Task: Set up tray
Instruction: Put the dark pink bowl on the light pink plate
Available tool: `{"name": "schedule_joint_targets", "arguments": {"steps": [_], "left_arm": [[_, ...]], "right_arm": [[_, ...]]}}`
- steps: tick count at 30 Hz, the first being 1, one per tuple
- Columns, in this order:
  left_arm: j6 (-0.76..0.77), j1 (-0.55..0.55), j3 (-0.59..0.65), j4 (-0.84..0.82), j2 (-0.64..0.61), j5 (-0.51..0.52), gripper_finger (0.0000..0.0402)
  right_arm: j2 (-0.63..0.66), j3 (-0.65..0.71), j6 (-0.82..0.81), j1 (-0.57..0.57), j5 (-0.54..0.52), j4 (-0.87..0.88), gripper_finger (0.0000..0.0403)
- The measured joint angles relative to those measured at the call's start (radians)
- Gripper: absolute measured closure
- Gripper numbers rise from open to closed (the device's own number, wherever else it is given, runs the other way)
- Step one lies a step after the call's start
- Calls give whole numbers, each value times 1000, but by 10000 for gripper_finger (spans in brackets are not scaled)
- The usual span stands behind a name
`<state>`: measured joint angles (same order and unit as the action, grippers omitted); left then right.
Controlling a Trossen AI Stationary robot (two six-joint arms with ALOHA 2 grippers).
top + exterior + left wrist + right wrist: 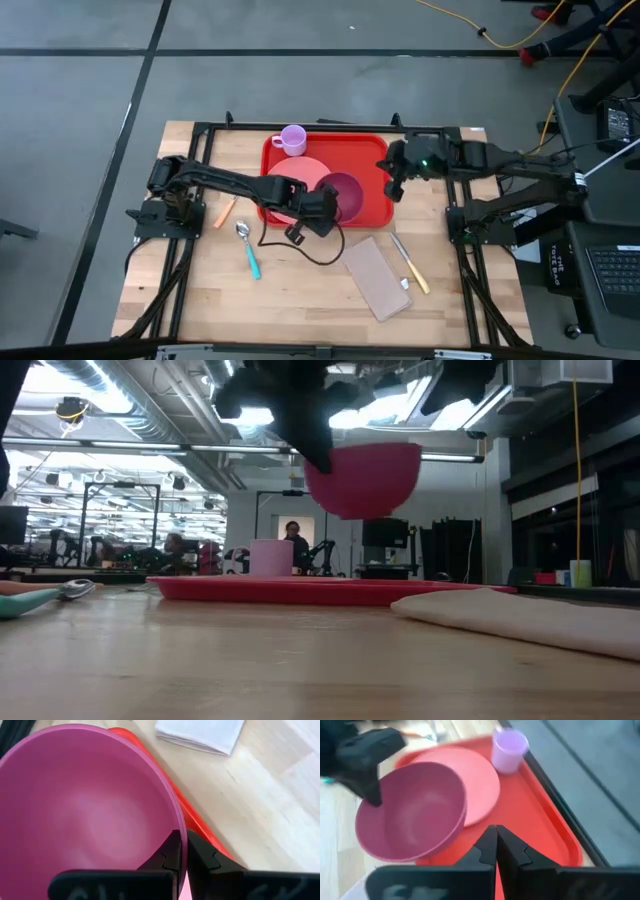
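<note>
- High view gives you the tray (pixel 375 200): it lies flat on the far middle of the wooden bench (pixel 300 290), between the two arms.
- On the tray you see a round pink plate (pixel 300 175) toward its left half, and a lilac cup (pixel 293 139) standing upright at the far left corner, just beyond the plate.
- Your left tool (pixel 322 212) reaches in over the tray's near edge and is clamped on the rim of a magenta bowl (pixel 345 192); the left wrist view shows its fingers (pixel 167 857) pinched on that rim, one inside and one outside.
- Low view shows you the bowl (pixel 365 478) hanging in the air above the tray (pixel 300 590), clear of it and tilted.
- Your right tool (pixel 394 186) hovers over the tray's right edge; in the right wrist view its fingers (pixel 487 847) are pressed together with nothing between them.
- On the bench left of the tray lies an orange item (pixel 224 212), and nearer to you a spoon (pixel 247 248) with a teal handle.
- Near the tray's front right corner you have a folded brownish napkin (pixel 378 277), with a knife (pixel 410 264) with a yellow handle just beside it on the right.
</note>
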<state>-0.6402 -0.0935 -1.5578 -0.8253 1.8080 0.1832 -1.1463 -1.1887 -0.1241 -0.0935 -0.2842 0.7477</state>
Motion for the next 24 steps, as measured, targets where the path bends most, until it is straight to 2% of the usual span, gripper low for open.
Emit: {"name": "schedule_joint_targets", "arguments": {"steps": [3, 6, 13, 16, 21, 24], "left_arm": [[104, 18, 0, -110, -24, -16, 399], [201, 41, 10, -149, -37, -27, 399], [277, 74, 159, -112, -127, -15, 399], [284, 87, 227, -45, -169, 10, 399], [288, 121, 318, 11, -219, -8, 399], [299, 149, 357, 20, -231, -9, 399]], "right_arm": [[62, 140, 30, 20, -3, -182, 389], [105, 277, 61, 38, -4, -344, 393], [134, 516, 43, 81, -3, -638, 390], [133, 599, 32, 105, -1, -770, 395], [133, 704, 103, 136, -2, -969, 394], [133, 736, 106, 143, -2, -1026, 391]]}}
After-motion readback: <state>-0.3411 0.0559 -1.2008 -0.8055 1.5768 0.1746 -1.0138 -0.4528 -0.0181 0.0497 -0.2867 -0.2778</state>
